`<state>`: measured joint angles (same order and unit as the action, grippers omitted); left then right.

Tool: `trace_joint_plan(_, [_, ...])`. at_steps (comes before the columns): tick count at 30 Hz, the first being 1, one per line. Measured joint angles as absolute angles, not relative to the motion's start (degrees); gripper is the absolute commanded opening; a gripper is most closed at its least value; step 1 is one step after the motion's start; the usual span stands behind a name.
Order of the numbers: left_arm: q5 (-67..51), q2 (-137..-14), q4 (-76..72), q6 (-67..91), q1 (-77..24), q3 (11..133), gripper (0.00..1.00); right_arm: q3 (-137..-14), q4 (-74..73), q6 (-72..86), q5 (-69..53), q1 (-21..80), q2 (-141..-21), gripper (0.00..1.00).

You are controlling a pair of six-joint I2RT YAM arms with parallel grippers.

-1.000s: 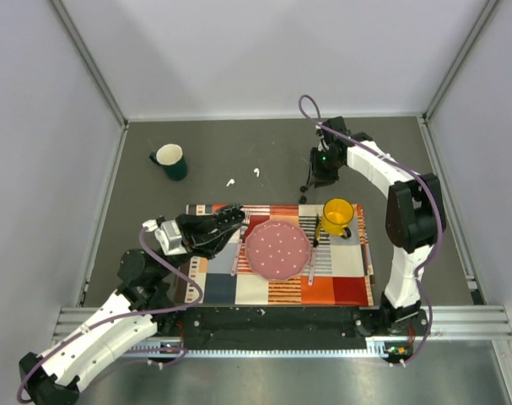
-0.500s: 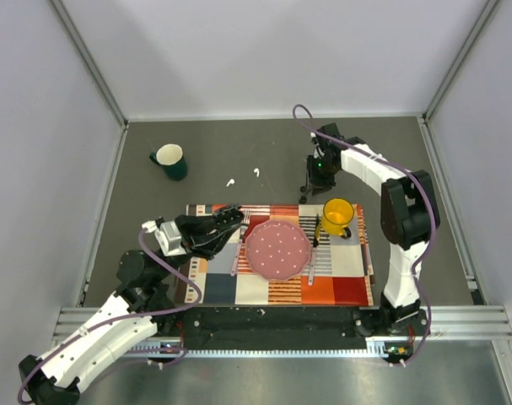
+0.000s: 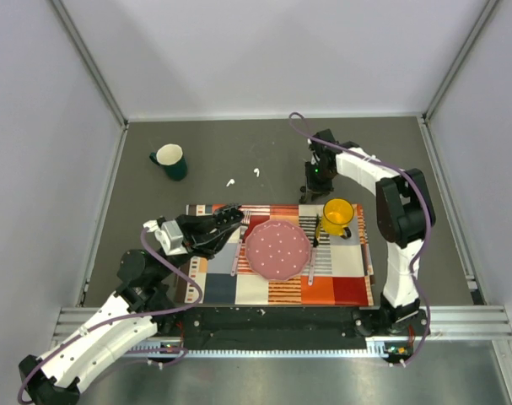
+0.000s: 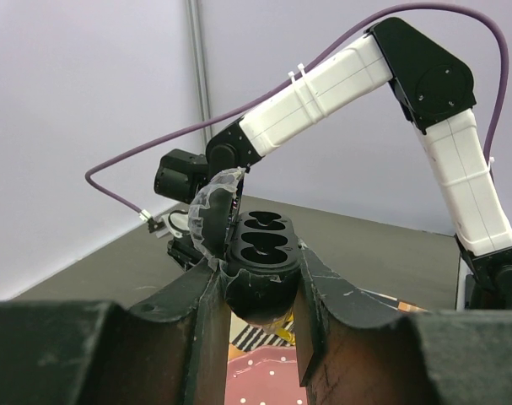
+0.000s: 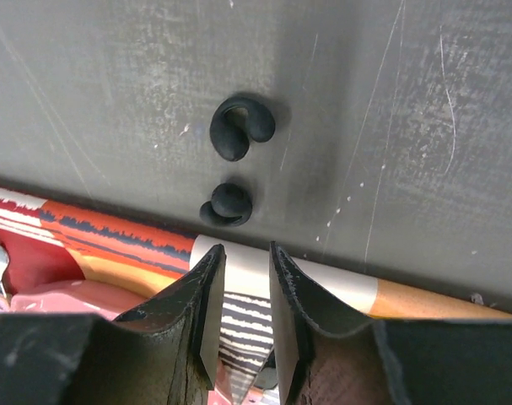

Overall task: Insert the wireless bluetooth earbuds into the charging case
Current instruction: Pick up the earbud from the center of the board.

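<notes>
I am clamping my left pincer (image 4: 261, 283) on the black rounded plastic charging case (image 4: 261, 246), its clear lid (image 4: 207, 215) standing open at the left and its two hollows showing. I am holding it above the left part of the striped, many-coloured cloth mat (image 3: 340, 287), near the pink dotted plate (image 3: 277, 250). My right pincer (image 5: 244, 253) is hovering over the far edge of that mat, its jaws a little apart with nothing between them. Just beyond it the two small black curled plastic earbuds are lying on the scratched dark grey table (image 3: 222, 143): one (image 5: 229, 204) just beside the mat's edge, the other (image 5: 241, 126) a bit further out, close but apart. The yellow mug (image 3: 337, 215) is standing on the mat near my right wrist. A dark green mug (image 3: 171, 160) and two white specks (image 3: 230, 181) (image 3: 256, 171) are sitting well to the left. My right wrist camera is showing the earbuds; from above, they are showing just left of my right pincer. Only my left wrist camera is showing the case's hollows, with my right arm rising behind them
</notes>
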<state>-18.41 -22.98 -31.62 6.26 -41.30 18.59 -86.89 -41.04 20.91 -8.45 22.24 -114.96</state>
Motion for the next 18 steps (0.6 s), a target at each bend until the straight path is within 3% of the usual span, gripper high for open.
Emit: trace_joint_plan(18, [-17.9, -22.7, -30.9, 6.0, -41.3, 18.6, 0.0, -86.9, -38.6, 22.7, -8.7, 22.2, -117.8, 0.24])
